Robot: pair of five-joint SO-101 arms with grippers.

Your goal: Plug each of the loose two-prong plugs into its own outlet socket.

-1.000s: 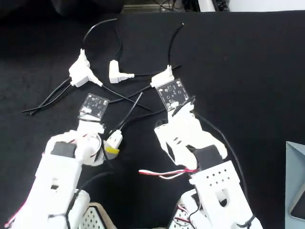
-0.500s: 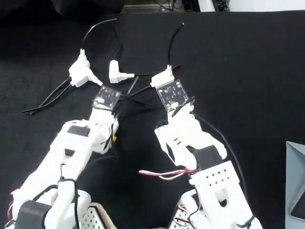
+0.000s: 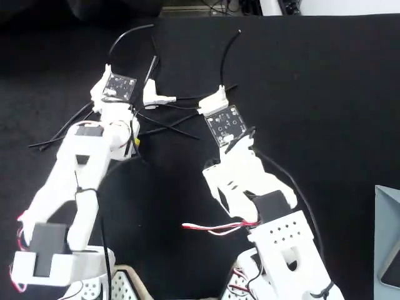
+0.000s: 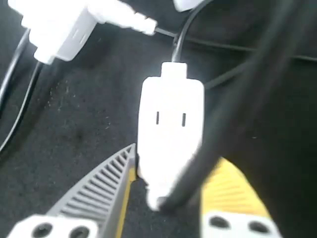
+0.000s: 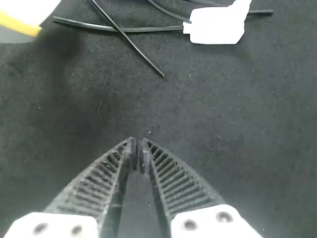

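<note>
Black mat (image 3: pixel 337 94) covers the whole table, with both arms out over it. The left gripper (image 4: pixel 173 163) is the one that matters. It's open around the near end of a white socket (image 4: pixel 171 124), one finger on each side. The socket's long axis runs straight out ahead of the fingers, its cord (image 4: pixel 179 42) leaves the far end, and the two slots face up at the wrist camera.

A bigger white connector (image 4: pixel 64 25) lies farther ahead of the fingers and off to the grey finger's side, not touching the socket. In the high view a right-angle plug (image 3: pixel 153 97) sits just beside the left arm's wrist, so I'd say the left arm is way nearer to it than the right.

The right gripper (image 5: pixel 137 148) has its fingers pinched together on nothing. Another white plug (image 5: pixel 218 25) lies well ahead of them.

The annoying bit is a loose black cable (image 4: pixel 237 99) crossing right over the yellow finger's side. It looks like it could snag.
</note>
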